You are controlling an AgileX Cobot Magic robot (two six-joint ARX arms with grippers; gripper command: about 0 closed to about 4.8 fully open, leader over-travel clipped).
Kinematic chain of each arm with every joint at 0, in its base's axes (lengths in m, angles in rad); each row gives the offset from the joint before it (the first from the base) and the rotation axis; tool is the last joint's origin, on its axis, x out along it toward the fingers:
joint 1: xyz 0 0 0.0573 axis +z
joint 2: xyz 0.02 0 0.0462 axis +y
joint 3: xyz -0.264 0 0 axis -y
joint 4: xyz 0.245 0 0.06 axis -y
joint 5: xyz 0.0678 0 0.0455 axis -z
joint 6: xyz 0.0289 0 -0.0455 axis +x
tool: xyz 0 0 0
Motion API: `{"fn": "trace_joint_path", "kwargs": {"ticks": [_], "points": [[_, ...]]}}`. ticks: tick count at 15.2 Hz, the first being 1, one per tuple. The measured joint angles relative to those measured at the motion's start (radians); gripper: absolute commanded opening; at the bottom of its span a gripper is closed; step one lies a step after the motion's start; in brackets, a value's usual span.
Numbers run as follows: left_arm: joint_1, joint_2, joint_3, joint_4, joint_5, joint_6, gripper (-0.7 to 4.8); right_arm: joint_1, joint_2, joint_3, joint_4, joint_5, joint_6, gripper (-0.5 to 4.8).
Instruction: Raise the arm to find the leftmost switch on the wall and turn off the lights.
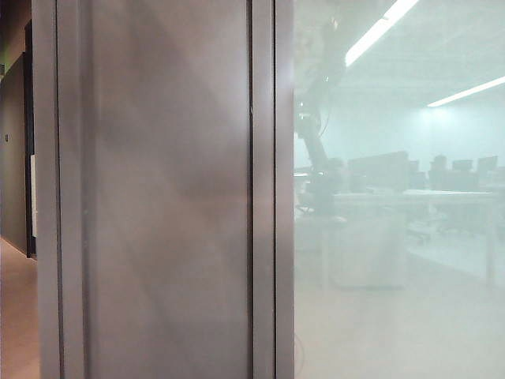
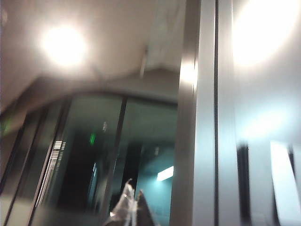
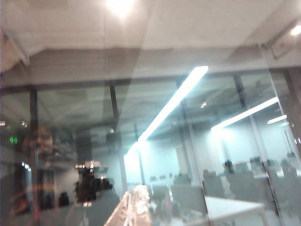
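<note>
With no switch seen and neither the left gripper (image 2: 132, 207) nor right gripper (image 3: 134, 207) readable as open or closed, the slender dark arm (image 1: 319, 134) reflected in pale glass could be raised into the grey metal frame (image 1: 264, 189).

A grey metal wall panel (image 1: 166, 197) stood beside frosted glass (image 1: 394, 300); behind it ran ceiling light strips (image 1: 377, 31), desks (image 1: 410, 201) and dark monitors (image 1: 379, 170).
</note>
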Motion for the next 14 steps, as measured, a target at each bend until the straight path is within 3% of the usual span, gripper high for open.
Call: {"fn": "trace_joint_path", "kwargs": {"ticks": [4,9,11,12,14], "points": [[0.0,0.184,0.122,0.033,0.001,0.0,-0.05,-0.003,0.208,0.238,-0.024,-0.025,-0.092,-0.01],[0.0,0.211,0.128,0.031,0.038,-0.001,-0.05,0.008,0.319,0.331,-0.082,-0.374,-0.047,-0.01],[0.0,0.211,0.128,0.032,0.043,-0.001,-0.05,0.037,0.34,0.331,-0.024,-0.572,-0.011,-0.01],[0.0,0.211,0.128,0.032,0.045,-0.001,-0.05,0.043,0.35,0.335,0.017,-0.723,-0.007,-0.01],[0.0,0.211,0.128,0.032,0.051,-0.001,-0.05,0.042,0.352,0.335,0.021,-0.853,-0.003,-0.01]]}}
